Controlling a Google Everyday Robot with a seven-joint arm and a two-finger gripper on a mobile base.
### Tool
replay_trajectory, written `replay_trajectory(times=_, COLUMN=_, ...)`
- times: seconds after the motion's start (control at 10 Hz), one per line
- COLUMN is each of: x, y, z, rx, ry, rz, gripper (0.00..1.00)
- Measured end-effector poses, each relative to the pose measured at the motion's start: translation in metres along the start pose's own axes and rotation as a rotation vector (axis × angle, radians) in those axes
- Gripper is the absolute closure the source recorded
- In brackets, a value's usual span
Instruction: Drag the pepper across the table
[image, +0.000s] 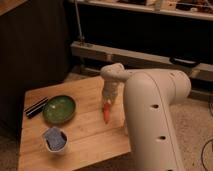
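Arm: thick white link rises from the near right of the scene, bends over at upper right, then reaches left and down over the table's right half. Wrist tilted downward. Gripper points straight down, just above the surface, near the table's right edge. Arm's large near segment fills the right foreground; small dark holes along its side.

Claw atop pepper, table

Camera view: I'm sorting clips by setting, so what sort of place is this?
Probably a lab or workshop: a small wooden table on speckled floor, dark metal shelving behind. The gripper is down at the pepper.
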Motion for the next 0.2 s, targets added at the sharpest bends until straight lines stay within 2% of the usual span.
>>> replay_trajectory(times=0.2, x=0.0001, y=0.0109, z=0.0007, rx=-0.012, ry=0.003, rz=0.015, gripper=0.98)
